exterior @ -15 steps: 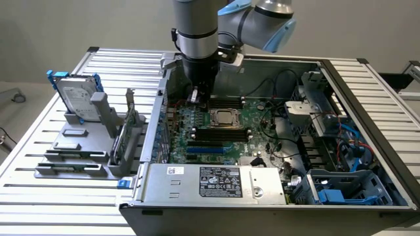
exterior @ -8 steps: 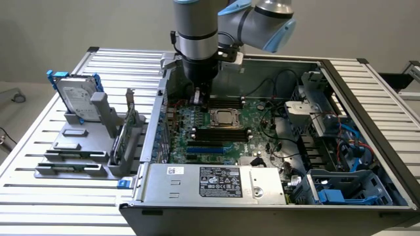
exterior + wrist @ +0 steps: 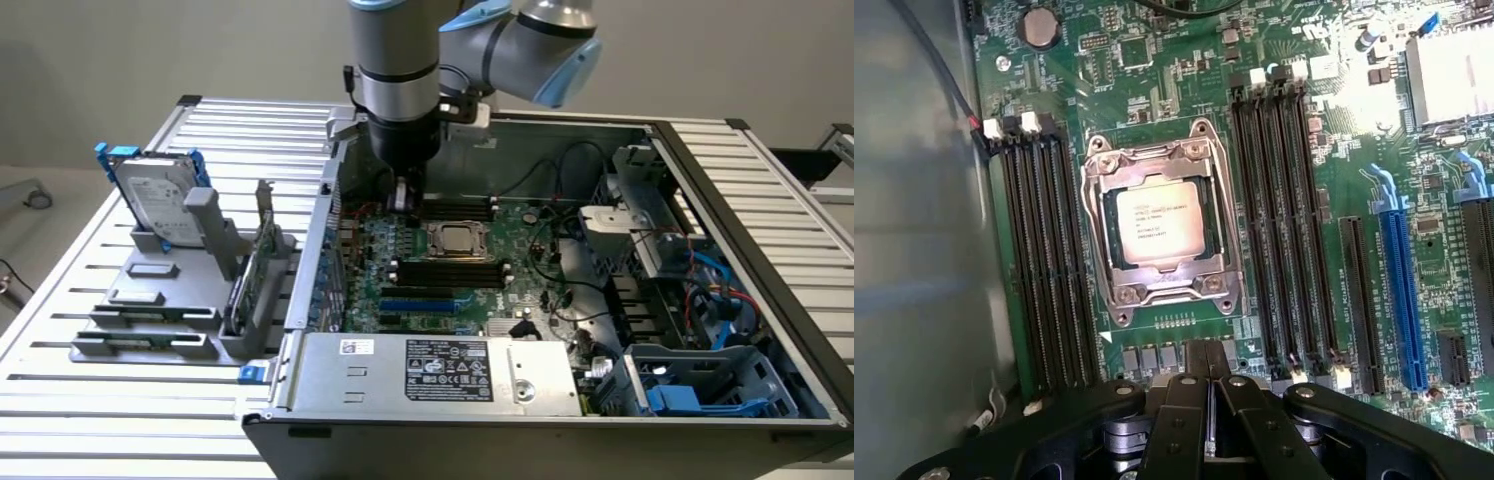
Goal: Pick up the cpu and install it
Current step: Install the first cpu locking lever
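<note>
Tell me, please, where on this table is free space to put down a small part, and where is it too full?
Free: the slatted table in front of the grey rack, and the slats beside the computer case on the exterior view's right. Crowded: inside the case, where the shut pincer hangs near the cpu in its socket, between memory slots and cables.

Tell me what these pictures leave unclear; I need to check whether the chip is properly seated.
- Exterior view: the black gripper hangs inside the case, its tips too small against the green motherboard to make out.
- Wrist view: the silvery square cpu lies in the metal-framed socket; its printed text is too small to read, and its underside contact is hidden.
- Wrist view: the picture's edge cuts off the gripper body.
</note>
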`<state>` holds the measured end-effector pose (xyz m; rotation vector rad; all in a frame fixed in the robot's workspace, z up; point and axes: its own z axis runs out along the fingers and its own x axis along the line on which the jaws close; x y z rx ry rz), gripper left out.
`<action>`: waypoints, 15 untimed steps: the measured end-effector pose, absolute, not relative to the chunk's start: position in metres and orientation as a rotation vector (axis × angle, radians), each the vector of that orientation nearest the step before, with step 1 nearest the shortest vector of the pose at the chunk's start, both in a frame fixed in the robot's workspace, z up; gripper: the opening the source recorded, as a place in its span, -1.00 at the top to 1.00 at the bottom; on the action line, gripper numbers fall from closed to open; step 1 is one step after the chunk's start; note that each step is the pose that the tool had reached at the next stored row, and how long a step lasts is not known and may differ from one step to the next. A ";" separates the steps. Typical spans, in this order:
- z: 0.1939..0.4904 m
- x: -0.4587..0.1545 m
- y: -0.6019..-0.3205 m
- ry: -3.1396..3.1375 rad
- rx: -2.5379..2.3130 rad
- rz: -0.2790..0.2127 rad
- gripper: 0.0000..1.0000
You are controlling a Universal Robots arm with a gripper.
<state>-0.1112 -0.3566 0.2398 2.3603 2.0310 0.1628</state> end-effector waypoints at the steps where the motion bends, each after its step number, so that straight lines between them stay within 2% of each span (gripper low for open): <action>1: 0.240 -0.111 -0.355 2.032 2.354 0.154 0.79; 7: 0.240 -0.112 -0.350 2.017 2.310 0.073 0.79; 15: 0.240 -0.111 -0.349 2.021 2.308 0.070 0.79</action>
